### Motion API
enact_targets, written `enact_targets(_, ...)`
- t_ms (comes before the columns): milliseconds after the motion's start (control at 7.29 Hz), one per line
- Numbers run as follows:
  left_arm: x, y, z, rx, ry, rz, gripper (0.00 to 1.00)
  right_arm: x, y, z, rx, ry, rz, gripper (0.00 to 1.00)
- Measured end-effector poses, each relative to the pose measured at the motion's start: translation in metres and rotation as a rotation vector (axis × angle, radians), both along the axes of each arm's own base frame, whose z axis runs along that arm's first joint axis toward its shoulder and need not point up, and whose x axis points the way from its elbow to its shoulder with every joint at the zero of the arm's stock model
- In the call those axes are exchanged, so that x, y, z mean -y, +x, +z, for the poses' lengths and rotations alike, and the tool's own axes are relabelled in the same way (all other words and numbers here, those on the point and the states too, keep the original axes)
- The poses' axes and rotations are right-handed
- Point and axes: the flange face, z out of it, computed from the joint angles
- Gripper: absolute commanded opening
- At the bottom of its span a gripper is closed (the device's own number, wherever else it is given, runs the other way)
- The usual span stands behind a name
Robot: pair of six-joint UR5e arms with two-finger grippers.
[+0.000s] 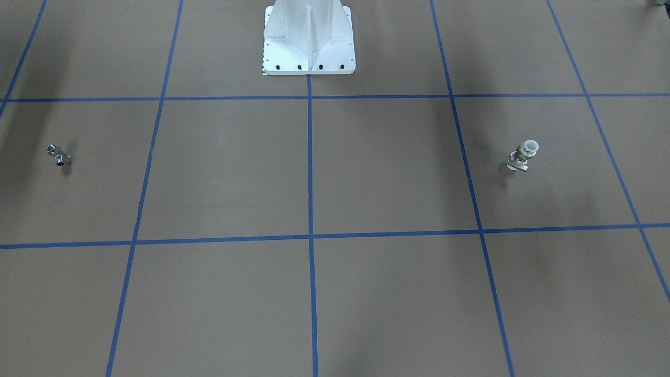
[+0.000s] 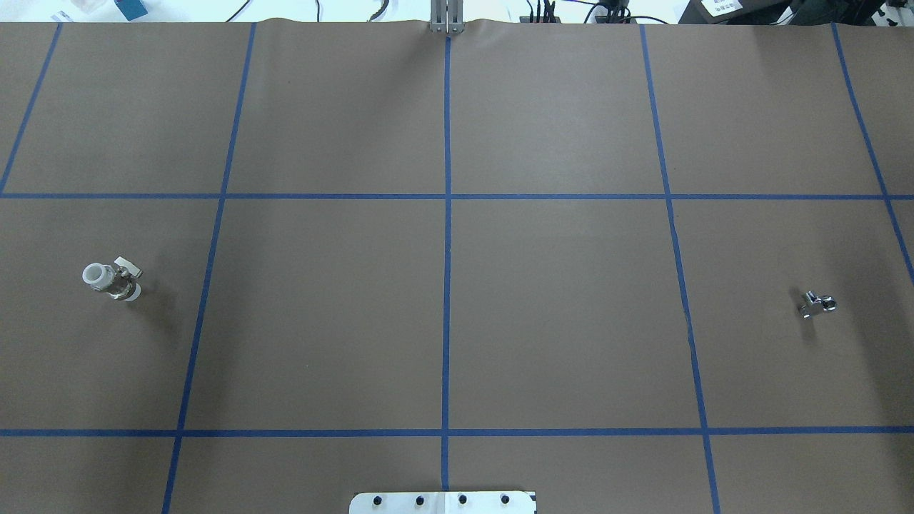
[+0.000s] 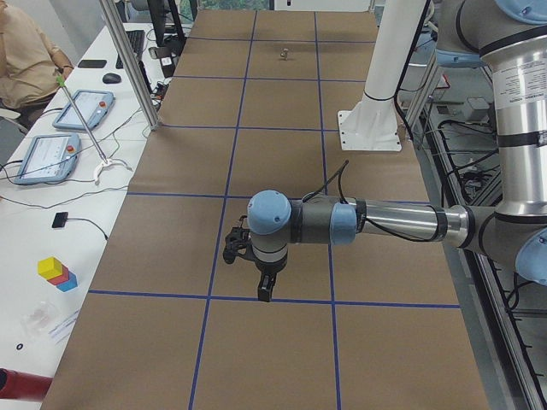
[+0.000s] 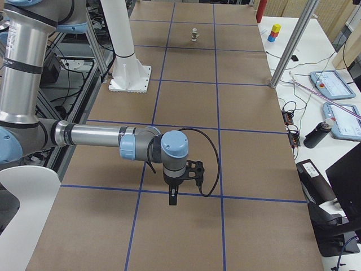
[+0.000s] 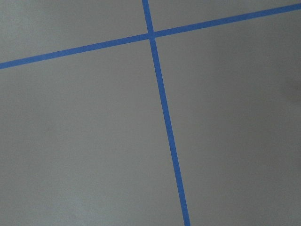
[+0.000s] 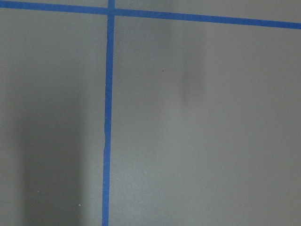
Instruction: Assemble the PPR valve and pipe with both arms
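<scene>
I see the PPR valve (image 2: 112, 280) well left of the pedestal base (image 1: 309, 39), the pipe (image 2: 816, 304) well right, one per arm I judge; left gripper (image 3: 267, 289) and right gripper (image 4: 172, 196) hover, jaws I cannot tell

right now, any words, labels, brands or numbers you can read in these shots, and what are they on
No text can be read in any view.
PPR valve: any marking on its metal middle is too small to read.
White label beyond the table's far edge: print blurred.
Tablet screens on the side desk: too small to read.
</scene>
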Motion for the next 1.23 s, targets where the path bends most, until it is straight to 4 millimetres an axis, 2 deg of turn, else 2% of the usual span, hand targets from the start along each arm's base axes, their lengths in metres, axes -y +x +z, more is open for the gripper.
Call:
enact_targets(549,0.002,0.000,-0.015,0.002,0.043,0.000,1.00,0.002,0.000,-0.005,-0.002,0.017,-0.007,1.00)
enact_targets(686,0.005,0.000,-0.025,0.000,0.090,-0.002,1.00,0.010,0.000,-0.012,-0.005,0.044,-0.006,1.00)
enact_targets(960,0.018,0.000,-0.048,0.003,0.267,-0.004,1.00,0.045,0.001,-0.034,-0.008,0.171,0.000,1.00)
enact_targets(1234,0.049,0.002,-0.060,-0.009,0.422,0.003,1.00,0.056,-0.001,-0.033,0.018,0.209,0.000,1.00)
